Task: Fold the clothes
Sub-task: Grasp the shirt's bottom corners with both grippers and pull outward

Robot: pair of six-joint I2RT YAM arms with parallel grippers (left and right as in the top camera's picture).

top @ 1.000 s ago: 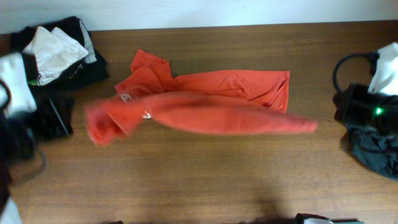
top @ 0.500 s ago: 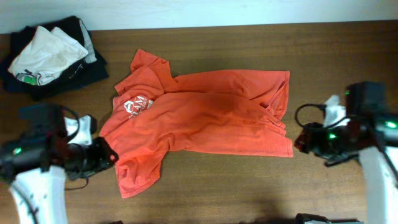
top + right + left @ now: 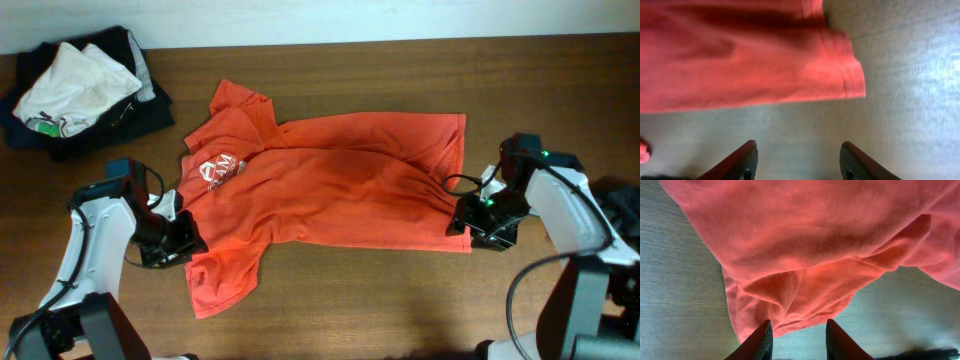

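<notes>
Left gripper (image 3: 799,323) is partly open and empty at the bunched sleeve edge of the T-shirt (image 3: 330,190). The right gripper (image 3: 799,143) gapes wide, also empty, just off its hem corner; the shirt lies spread flat between them. Each should probably reach over the edge and pinch all layers before lifting together.

Even, soft overhead light on a sharp top view; wrist close-ups brighter, slightly hazy, pale sheen on wood
</notes>
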